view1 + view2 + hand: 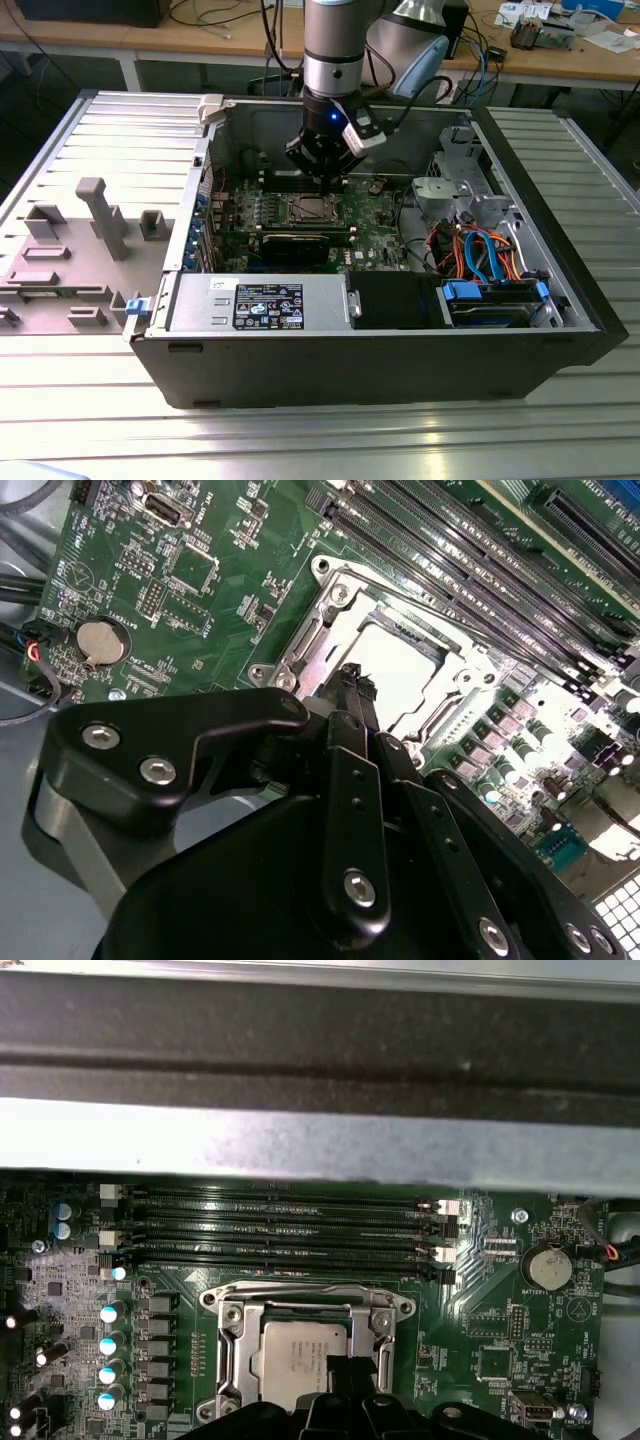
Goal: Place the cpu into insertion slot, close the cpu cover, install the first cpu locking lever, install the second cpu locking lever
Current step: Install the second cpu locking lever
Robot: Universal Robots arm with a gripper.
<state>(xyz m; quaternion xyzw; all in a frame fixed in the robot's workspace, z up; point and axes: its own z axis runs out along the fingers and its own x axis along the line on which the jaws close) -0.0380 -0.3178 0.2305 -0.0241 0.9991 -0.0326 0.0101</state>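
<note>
The cpu [295, 1355] [405, 670], a square chip with a silver top, lies in the insertion slot [310, 208] on the green motherboard. The cpu cover [232, 1352] [345, 605], a silver frame plate, lies flat around the chip. My gripper [325, 178] hangs just above the socket inside the open case. In the second wrist view its black fingertips [352, 680] meet in a narrow point over the socket's edge with nothing between them. In the first wrist view the gripper [345, 1368] sits over the chip's corner. I can make out the locking levers.
Long black memory slots [280, 1225] [450, 540] run beside the socket. A coin battery [548, 1268] [100, 640] sits on the board. The case holds a power supply [260, 300] and a drive cage with cables [480, 250]. A grey fixture [95, 230] lies at the exterior view's left.
</note>
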